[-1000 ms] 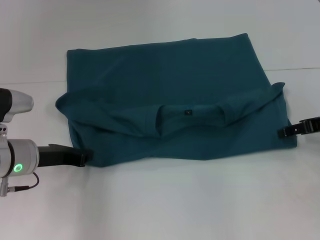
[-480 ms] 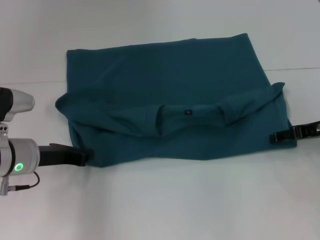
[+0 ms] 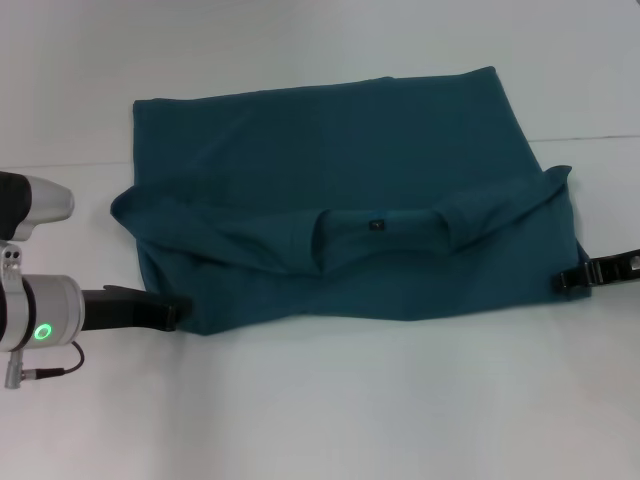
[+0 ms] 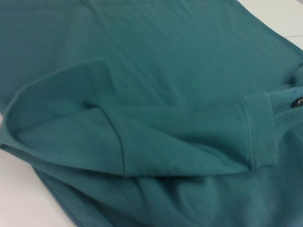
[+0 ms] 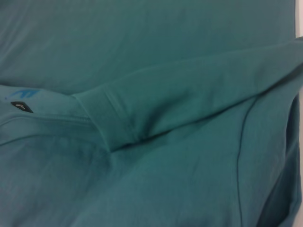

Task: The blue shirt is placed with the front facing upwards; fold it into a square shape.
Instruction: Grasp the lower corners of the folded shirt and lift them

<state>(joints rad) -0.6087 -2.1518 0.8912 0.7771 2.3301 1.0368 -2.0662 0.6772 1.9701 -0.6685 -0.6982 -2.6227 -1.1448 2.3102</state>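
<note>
The blue shirt [image 3: 330, 160] lies flat on the white table [image 3: 350, 400], both sleeves folded in toward the neck. Its small dark collar label [image 3: 375, 225] shows at the centre. My left gripper [image 3: 172, 312] lies low on the table at the shirt's near left corner, touching the cloth edge. At the near right corner, my right gripper [image 3: 562, 283] also meets the shirt's edge. The left wrist view is filled by the shirt [image 4: 165, 71] with a folded sleeve and the label [image 4: 298, 102]. The right wrist view shows the shirt [image 5: 165, 47], the other sleeve cuff and the label [image 5: 22, 107].
Bare white table surrounds the shirt on all sides, with a wide strip in front of it. A faint seam in the table surface runs across behind the arms.
The right gripper first slid left toward the shirt's corner, then drew slightly right and nearer to me. The left gripper and the shirt have barely moved.
</note>
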